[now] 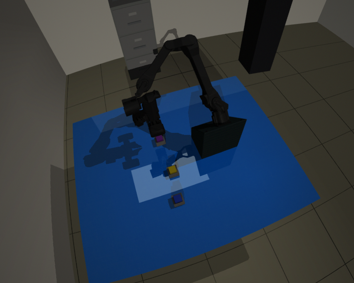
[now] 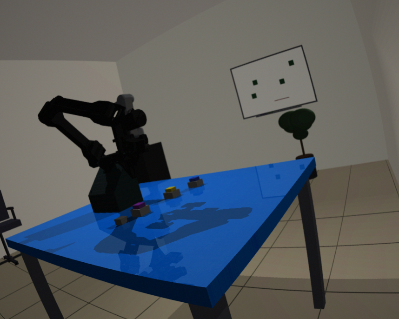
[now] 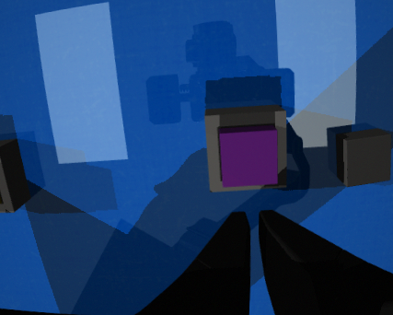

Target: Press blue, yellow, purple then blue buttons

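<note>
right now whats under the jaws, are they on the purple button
Below the shut jaws sits the purple button, with a clear gap between them in the exterior view. A small grey block lies beside the button. From the top, the gripper hides part of the button.
</note>
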Robot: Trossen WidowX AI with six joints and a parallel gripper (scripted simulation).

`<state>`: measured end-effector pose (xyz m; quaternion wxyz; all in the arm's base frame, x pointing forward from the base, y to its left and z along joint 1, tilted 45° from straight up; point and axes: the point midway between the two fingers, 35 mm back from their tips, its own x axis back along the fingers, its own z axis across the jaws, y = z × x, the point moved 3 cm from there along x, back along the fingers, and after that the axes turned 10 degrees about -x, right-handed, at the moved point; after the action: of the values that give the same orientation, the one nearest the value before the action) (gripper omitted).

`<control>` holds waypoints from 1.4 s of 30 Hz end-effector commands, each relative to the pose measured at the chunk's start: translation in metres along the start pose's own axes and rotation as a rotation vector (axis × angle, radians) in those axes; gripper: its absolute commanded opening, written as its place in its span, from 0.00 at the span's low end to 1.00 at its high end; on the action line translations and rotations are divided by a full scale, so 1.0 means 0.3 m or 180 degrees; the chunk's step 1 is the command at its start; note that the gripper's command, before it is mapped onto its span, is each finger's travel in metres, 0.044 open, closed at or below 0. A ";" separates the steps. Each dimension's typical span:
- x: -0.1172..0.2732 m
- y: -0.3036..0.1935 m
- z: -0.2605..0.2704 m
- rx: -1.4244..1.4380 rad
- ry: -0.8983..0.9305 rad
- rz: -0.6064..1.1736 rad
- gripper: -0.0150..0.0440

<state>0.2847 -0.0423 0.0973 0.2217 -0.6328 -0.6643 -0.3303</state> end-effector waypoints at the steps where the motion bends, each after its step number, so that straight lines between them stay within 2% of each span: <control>1: 0.016 0.041 0.130 0.0038 0.0083 -0.0006 0.29; 9: 0.047 0.052 0.560 0.0054 0.0183 0.0014 0.29; 18: 0.016 -0.153 1.016 0.0020 0.0062 0.0012 0.29; 26: 0.009 -0.176 1.046 0.0015 0.0044 0.0007 0.29; 28: -0.038 -0.174 1.048 0.0015 0.0045 0.0007 0.29; 31: -0.187 -0.175 1.047 0.0013 0.0036 0.0004 0.29; 42: -0.230 -0.175 1.047 0.0013 0.0034 0.0003 0.29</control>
<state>0.2795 0.1421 -0.1705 0.2267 -0.6298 -0.6614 -0.3384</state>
